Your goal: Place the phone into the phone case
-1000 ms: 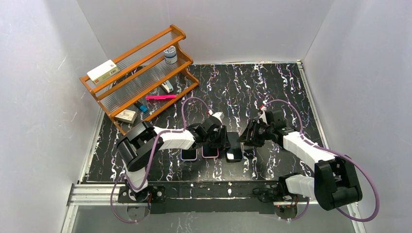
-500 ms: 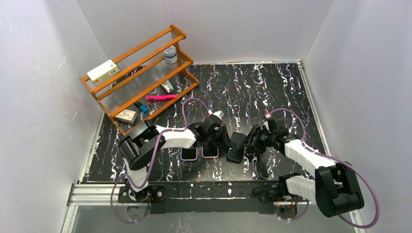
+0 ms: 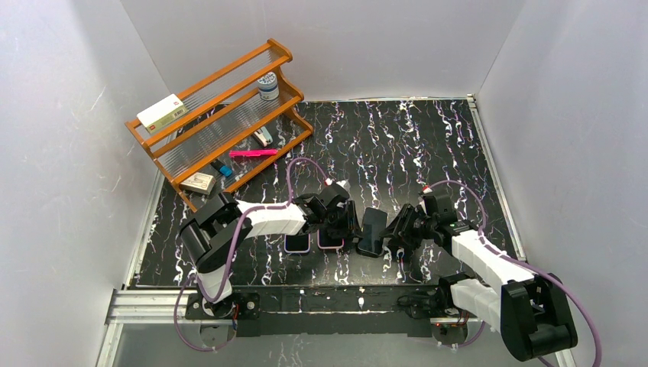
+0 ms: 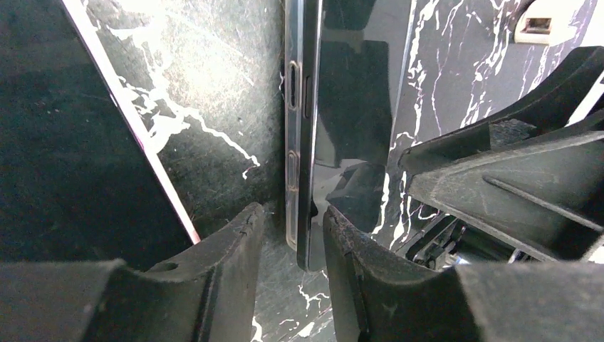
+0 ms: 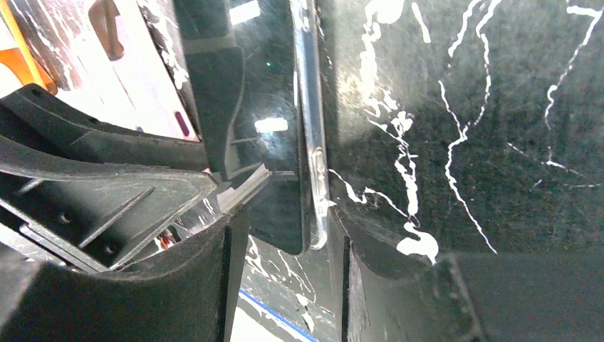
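The phone (image 3: 372,229), near the front edge of the table (image 3: 428,138), looks mostly seated in its clear case (image 4: 293,142). The right gripper (image 5: 288,228) seems to straddle one end. The left gripper (image 4: 290,217) straddles the phone's left edge, part-open. Final pressing-in remains.

robot lab, white enclosure walls (image 3: 69,153)

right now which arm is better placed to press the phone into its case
Probably left: the left claw straddles the glossy black phone and clear plastic case rim; the right claw seems busy propping them.
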### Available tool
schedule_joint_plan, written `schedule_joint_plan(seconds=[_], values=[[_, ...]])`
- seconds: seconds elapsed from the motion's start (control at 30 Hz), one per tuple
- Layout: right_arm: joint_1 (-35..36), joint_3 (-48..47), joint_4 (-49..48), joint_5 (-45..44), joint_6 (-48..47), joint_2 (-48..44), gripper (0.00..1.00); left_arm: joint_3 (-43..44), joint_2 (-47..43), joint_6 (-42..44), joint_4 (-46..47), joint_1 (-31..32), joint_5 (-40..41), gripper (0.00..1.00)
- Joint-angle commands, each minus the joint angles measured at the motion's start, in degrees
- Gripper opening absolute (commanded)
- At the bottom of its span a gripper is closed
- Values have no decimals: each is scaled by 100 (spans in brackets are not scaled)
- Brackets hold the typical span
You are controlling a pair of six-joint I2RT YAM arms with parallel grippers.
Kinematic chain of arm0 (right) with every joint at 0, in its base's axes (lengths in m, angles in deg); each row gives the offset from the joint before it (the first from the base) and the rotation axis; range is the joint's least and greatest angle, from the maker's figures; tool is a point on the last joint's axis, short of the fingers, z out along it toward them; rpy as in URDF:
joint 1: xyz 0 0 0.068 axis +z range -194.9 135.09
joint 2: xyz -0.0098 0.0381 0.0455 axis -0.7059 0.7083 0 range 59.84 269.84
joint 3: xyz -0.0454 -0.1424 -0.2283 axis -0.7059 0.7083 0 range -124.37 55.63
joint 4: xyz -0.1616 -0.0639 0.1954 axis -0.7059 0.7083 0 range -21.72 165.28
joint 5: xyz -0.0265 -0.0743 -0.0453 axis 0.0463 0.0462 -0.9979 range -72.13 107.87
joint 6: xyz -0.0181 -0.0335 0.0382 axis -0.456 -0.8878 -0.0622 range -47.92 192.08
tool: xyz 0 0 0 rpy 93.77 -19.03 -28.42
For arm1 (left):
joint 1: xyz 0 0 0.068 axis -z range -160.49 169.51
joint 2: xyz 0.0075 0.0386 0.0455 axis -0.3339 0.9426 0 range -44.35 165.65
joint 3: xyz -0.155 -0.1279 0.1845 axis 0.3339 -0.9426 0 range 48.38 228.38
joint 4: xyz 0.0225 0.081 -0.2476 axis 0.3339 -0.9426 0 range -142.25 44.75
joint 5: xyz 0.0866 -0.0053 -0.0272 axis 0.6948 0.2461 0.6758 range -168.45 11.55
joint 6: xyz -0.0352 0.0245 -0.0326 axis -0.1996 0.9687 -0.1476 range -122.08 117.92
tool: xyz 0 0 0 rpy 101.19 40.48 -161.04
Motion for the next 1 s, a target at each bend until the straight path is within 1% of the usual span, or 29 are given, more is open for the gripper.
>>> schedule_joint_plan(seconds=[0.0, 0.13, 0.23, 0.37, 0.43, 0.5, 0.57, 0.63, 0.67, 0.73, 0.77, 0.87, 0.97], values=[[-22, 157, -103, 202, 42, 94, 52, 52, -143, 90, -294, 84, -158, 34], [-21, 362, -440, 399, 154, 145, 52, 142, 45, -5, -131, 169, -295, 27], [-23, 523, -807, 632, 337, 158, 50, 195, 208, -163, 76, 248, -431, 17], [-16, 650, -1007, 736, 507, 115, 47, 241, 373, -394, 327, 395, -526, 6], [-13, 739, -1162, 798, 634, 60, 46, 292, 434, -503, 389, 441, -551, 2], [-11, 857, -1254, 846, 735, 35, 43, 306, 454, -604, 511, 479, -585, 0], [-10, 894, -1484, 895, 800, 67, 41, 340, 453, -649, 587, 516, -594, 1], [-14, 857, -1449, 860, 772, 125, 40, 389, 500, -624, 467, 529, -559, 3], [-14, 808, -1377, 810, 716, 128, 40, 387, 495, -602, 374, 529, -503, 5], [-14, 612, -1029, 643, 570, 86, 41, 403, 384, -467, 48, 509, -299, 13], [-11, 504, -847, 532, 467, 35, 42, 431, 290, -364, -134, 489, -142, 17], [-20, 212, -371, 80, 324, -196, 53, 534, 25, -114, -486, 364, 216, 20], [-16, 158, -298, -266, 270, -305, 55, 559, -55, -78, -485, 110, 235, 22]])
